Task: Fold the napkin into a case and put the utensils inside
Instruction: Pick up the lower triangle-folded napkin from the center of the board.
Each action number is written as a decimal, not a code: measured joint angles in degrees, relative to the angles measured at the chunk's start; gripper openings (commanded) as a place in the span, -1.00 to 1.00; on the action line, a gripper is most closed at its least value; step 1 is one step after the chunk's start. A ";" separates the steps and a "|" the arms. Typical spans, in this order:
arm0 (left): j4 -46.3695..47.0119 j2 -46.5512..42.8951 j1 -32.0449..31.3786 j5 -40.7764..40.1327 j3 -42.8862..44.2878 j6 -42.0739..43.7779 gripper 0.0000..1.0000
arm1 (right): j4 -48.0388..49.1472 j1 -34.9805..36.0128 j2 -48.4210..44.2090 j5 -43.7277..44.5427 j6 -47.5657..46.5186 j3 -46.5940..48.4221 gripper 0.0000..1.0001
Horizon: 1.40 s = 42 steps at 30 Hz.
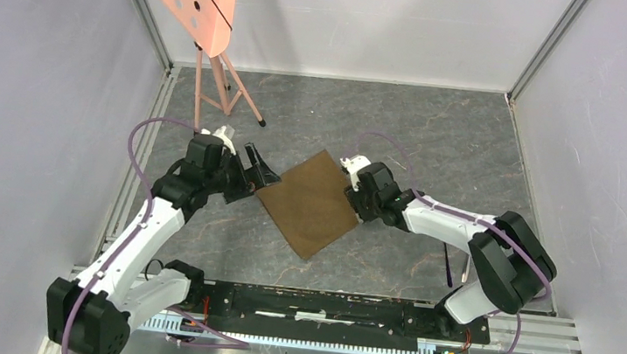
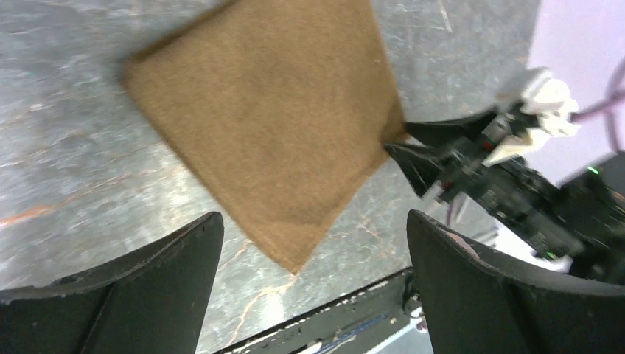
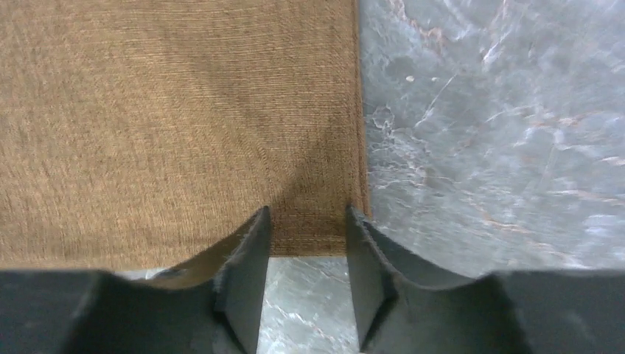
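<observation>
napkin (image 1: pixel 310 202) flat | left gripper (image 2: pixel 313 254) wide apart | right gripper (image 3: pixel 306 221) narrow at napkin corner, grip unclear

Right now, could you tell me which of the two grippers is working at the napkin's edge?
The right gripper, its fingertips on the napkin at a corner; the left gripper hangs wide open, clear of the cloth.
</observation>
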 measured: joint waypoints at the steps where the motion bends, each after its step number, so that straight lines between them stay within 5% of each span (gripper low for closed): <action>1: -1.18 -0.79 0.00 -1.66 0.02 0.26 1.00 | -2.56 1.03 -0.33 2.29 -0.74 1.44 0.34; 4: -5.86 -3.41 0.00 -9.03 0.66 0.46 1.00 | -8.57 7.06 -1.68 5.35 -1.73 6.93 0.60; 10: -12.57 -14.93 0.02 -23.93 1.11 0.37 1.00 | -17.03 18.60 3.69 -2.69 2.78 24.20 0.68; 17: -14.03 -29.51 0.02 -30.38 0.55 0.42 1.00 | -29.81 24.48 19.56 -2.14 6.71 36.68 0.33; 24: -17.49 -32.44 0.02 -34.38 0.92 0.90 1.00 | -38.95 25.92 25.62 -1.09 8.33 42.36 -0.02; 42: -18.82 -34.05 0.02 -35.23 1.51 3.23 1.00 | -44.19 28.22 30.69 -0.94 9.40 46.58 0.12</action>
